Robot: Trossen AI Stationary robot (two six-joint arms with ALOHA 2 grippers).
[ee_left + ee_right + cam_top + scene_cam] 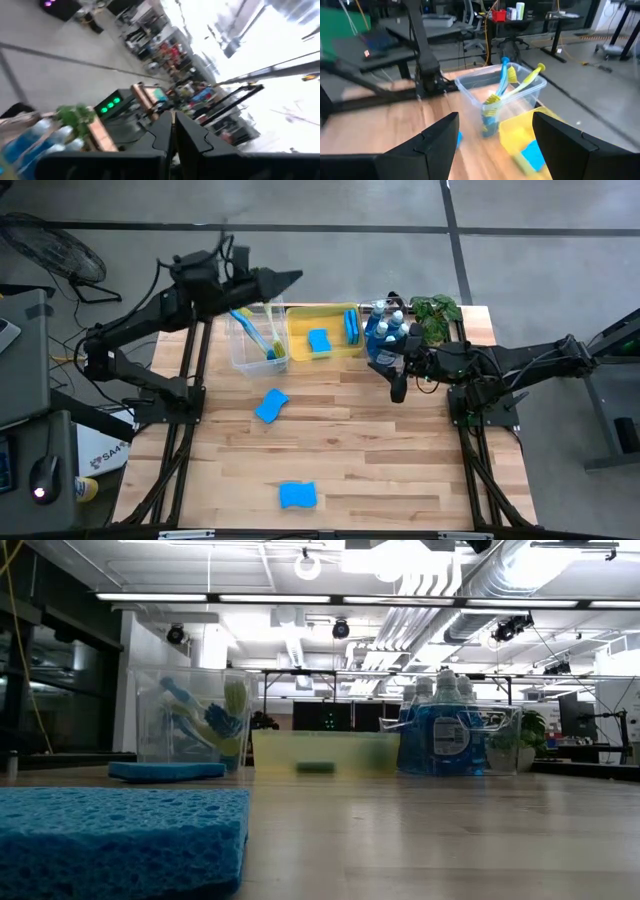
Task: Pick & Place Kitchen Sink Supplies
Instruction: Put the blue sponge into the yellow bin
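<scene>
Two flat blue sponges lie loose on the wooden table, one (pixel 271 405) mid-table and one (pixel 297 496) near the front edge (pixel 120 835). Blue and yellow-green dish brushes (pixel 506 85) stand leaning in a clear bin (pixel 243 350). Three more sponges (pixel 320 341) lie in the yellow bin (pixel 300 345). Blue soap bottles (pixel 385 328) stand at the far right. My left gripper (pixel 292 278) is shut and empty, raised high over the far edge above the clear bin. My right gripper (pixel 393 375) hangs open and empty just in front of the bottles.
A green leafy plant (pixel 436 310) stands at the far right corner beside the bottles. The clear bin, the yellow bin and the bottles form a row along the table's far edge. Bare wood (pixel 400 460) lies between the two loose sponges and the right edge.
</scene>
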